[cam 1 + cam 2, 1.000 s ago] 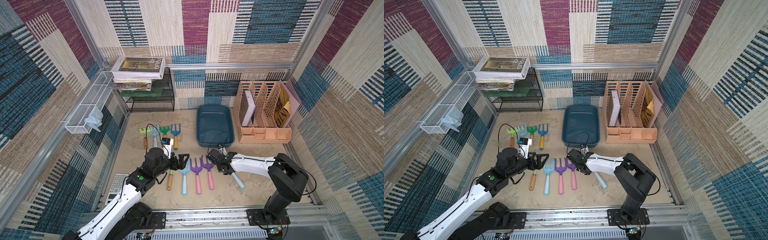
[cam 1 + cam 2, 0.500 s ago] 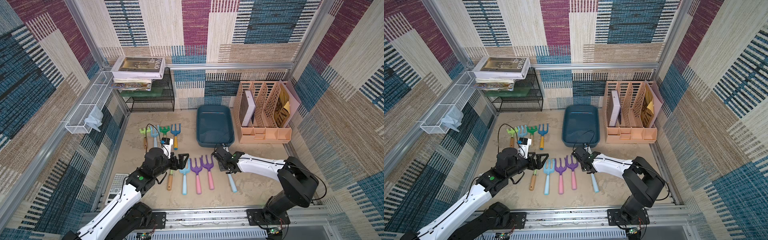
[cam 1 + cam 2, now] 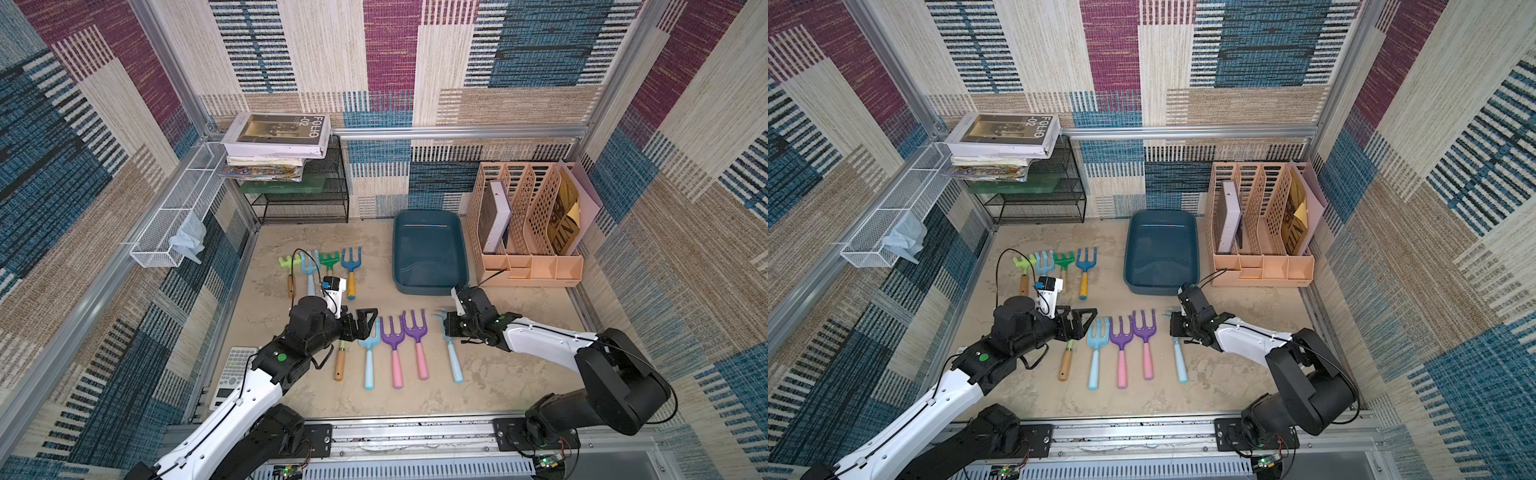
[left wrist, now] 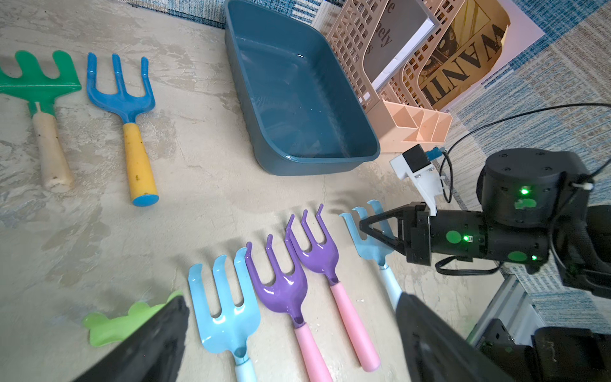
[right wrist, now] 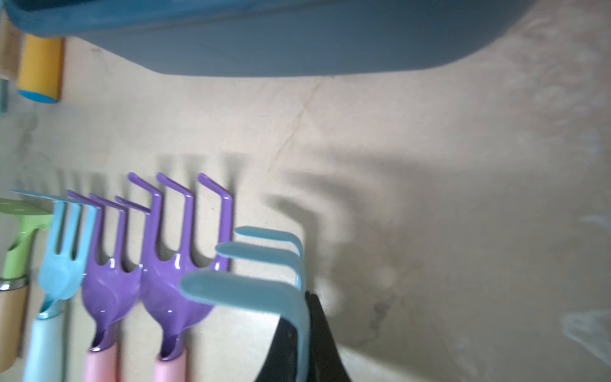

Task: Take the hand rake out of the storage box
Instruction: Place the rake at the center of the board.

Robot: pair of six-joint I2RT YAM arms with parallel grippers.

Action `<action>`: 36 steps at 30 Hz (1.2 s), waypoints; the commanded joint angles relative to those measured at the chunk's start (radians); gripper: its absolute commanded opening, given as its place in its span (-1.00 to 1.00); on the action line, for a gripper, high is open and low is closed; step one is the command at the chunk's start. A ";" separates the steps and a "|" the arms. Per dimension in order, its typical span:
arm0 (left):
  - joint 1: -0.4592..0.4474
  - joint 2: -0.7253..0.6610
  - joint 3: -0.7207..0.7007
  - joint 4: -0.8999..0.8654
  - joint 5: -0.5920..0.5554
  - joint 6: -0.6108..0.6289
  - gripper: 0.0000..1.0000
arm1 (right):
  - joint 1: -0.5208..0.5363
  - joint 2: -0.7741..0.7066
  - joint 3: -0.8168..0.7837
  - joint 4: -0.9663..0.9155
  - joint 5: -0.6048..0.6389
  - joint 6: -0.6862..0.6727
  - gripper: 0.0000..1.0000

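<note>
Nearest the front rail, a calculator (image 3: 232, 376) lies at the left edge of the tabletop (image 3: 519, 299). The hand rake (image 3: 453, 361), pale blue throughout, lies on the tabletop outside the storage box (image 3: 430, 286), handle toward the rail and tines toward the box, rightmost in a row of five tools. The right gripper (image 4: 361, 226) is clenched on the rake's head, its black fingers (image 5: 322, 347) pinching the blade just behind the bent tines. Left of the rake, apart from it, lie two purple rakes (image 3: 415, 332) with pink handles, then a pale blue fork (image 3: 368, 353) and a wooden-handled tool (image 3: 339, 361), over which the left gripper (image 3: 369, 323) hangs with jaws spread and nothing between them. Right of the rake, bare tabletop runs to the side wall; a narrower bare strip separates the tine tips from the box's near rim. Farther back, four tools (image 3: 320, 266) lie left of the box, and a peach file organizer (image 3: 528, 266) stands just beside its right rim; contact cannot be told. In the left wrist view a paper (image 4: 463, 76) in the organizer shows the letters "WANT". A white wire basket (image 3: 174, 224) hangs on the left wall. On the black mesh shelf (image 3: 303, 203) at the back, the top book (image 3: 278, 133) reads "FOLIO -02".
</note>
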 commanded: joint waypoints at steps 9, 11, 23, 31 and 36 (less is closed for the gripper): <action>0.002 0.000 -0.005 0.023 -0.007 0.013 0.98 | 0.006 -0.015 0.005 -0.108 0.204 -0.016 -0.08; 0.002 0.000 -0.004 0.021 -0.010 0.013 0.98 | 0.016 -0.053 0.011 -0.145 0.238 -0.021 -0.03; 0.002 -0.001 -0.004 0.006 -0.043 0.019 0.98 | 0.354 -0.259 -0.058 -0.484 0.471 0.186 0.36; 0.002 0.004 -0.001 0.002 -0.049 0.019 0.98 | 0.343 -0.189 -0.102 -0.372 0.359 0.130 -0.11; 0.002 0.001 -0.004 0.003 -0.055 0.018 0.98 | 0.342 -0.125 -0.087 -0.336 0.354 0.151 -0.35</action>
